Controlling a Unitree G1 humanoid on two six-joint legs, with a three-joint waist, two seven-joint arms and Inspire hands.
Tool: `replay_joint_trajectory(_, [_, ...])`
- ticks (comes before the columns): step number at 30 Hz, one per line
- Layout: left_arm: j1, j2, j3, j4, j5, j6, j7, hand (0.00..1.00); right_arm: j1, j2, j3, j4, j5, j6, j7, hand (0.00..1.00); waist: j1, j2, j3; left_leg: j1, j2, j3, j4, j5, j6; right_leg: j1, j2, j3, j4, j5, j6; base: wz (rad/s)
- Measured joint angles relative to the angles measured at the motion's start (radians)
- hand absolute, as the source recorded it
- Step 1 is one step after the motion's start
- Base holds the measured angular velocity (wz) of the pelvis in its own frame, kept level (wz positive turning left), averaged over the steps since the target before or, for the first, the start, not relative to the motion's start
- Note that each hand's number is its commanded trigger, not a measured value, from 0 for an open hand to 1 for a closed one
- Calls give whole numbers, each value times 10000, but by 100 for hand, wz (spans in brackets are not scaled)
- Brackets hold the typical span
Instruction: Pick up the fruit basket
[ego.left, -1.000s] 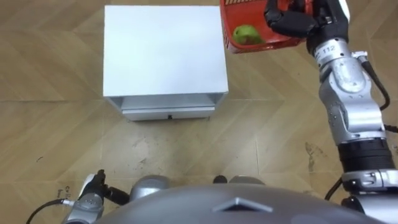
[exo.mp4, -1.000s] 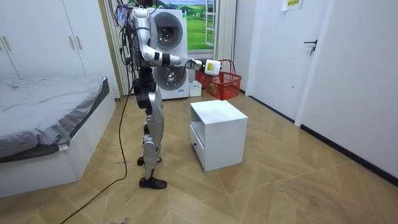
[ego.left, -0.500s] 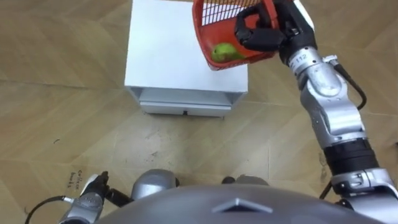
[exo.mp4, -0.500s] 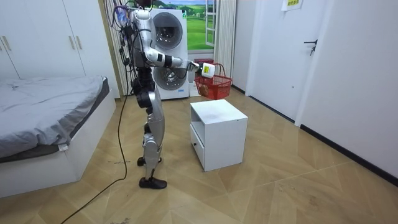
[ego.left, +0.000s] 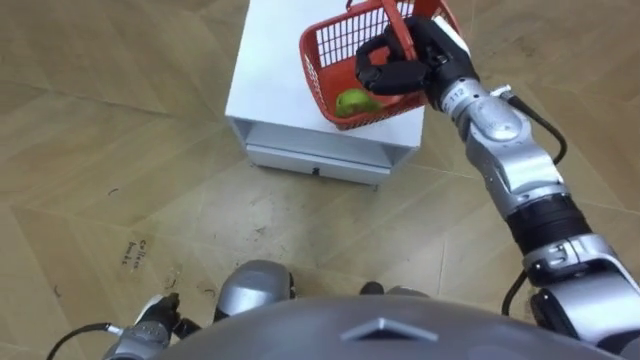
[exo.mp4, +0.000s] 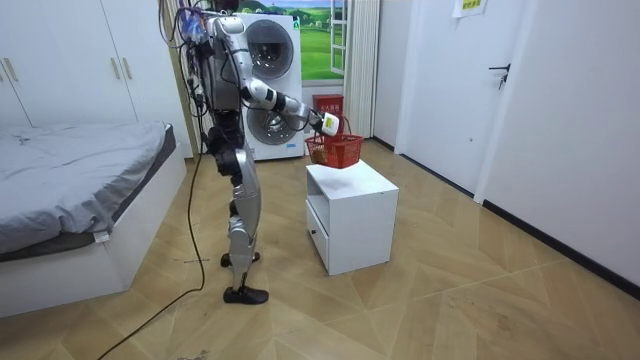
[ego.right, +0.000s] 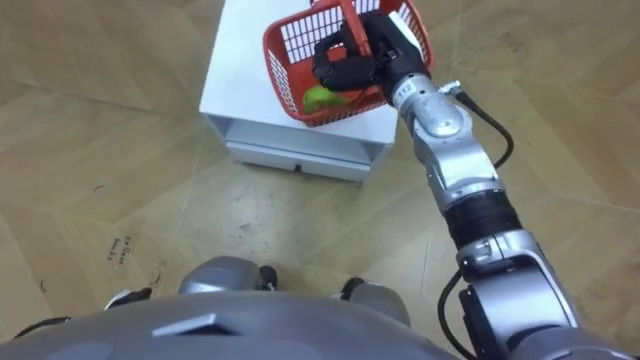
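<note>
Right hand (ego.left: 402, 62), at 1 o'clock in the eye view, arm outstretched, clenched round the handle of the red fruit basket (ego.left: 322, 62). Basket tilted, with one green fruit (ego.left: 352, 101) lying against its 6 o'clock wall. Beneath it is the white cabinet (ego.left: 272, 85), drawer (ego.left: 315, 162) front at 6 o'clock; basket and top do not touch. Left hand (ego.left: 150, 328) low at 7 o'clock, open. Room view: robot upright between bed (exo.mp4: 80, 160) and cabinet, washing machine (exo.mp4: 270, 60) behind.
</note>
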Motion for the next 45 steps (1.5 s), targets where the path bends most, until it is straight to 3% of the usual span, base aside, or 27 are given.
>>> replay_joint_trajectory(5, [83,-70,-76,-30,6,2,-109,0,-323,57,-88,1202,-99,-1,-315,100,11,67,-5,-456,-20,-310,273,-6,-4,-70,-31,-358,18,19,-29,21])
replay_joint_trajectory(10, [190,-70,-75,0,-13,30,-231,0,-496,-66,-131,1293,-21,0,-740,100,27,224,-68,-779,-49,-406,453,-5,-2,-228,-82,-583,54,28,-44,12])
replay_joint_trajectory(15, [298,-64,-73,-8,-79,33,-246,0,-970,-116,-206,1569,742,0,-1028,100,58,277,-98,-905,-64,-393,549,6,13,-372,-112,-575,95,28,-44,1])
replay_joint_trajectory(20, [350,-68,-209,-10,-156,61,-269,0,-1392,-153,-389,2288,1156,11,-1434,100,333,314,-91,-871,-31,-403,547,6,13,-372,-123,-577,93,28,-43,0])
replay_joint_trajectory(21, [413,-67,-209,-9,-212,61,-269,0,-1433,-153,-398,2301,1160,10,-1511,64,373,330,-86,-874,-31,-408,549,6,13,-369,-125,-596,92,28,-43,3])
replay_joint_trajectory(22, [461,-69,-209,-14,-216,61,-274,0,-1484,-152,-399,2350,1156,10,-1519,19,376,341,-85,-875,-35,-411,551,6,13,-364,-128,-617,92,28,-44,4])
replay_joint_trajectory(23, [538,-70,-205,-13,-215,61,-298,0,-1637,-158,-436,2520,1149,10,-1522,0,376,367,-86,-890,-35,-437,566,6,13,-357,-142,-688,93,28,-43,7])
replay_joint_trajectory(32, [746,-76,-270,-24,-190,61,-403,0,-2134,-506,-786,3155,1102,-6,-1522,0,546,511,-23,-1145,-57,-706,663,9,14,-431,-204,-1098,243,3,-42,10])
replay_joint_trajectory(45, [728,-98,-275,-103,-150,48,-414,0,-2326,-914,-789,3973,1117,-5,-1300,0,669,370,7,-1380,-204,-699,778,59,59,-843,-473,-1161,757,-198,3,3])
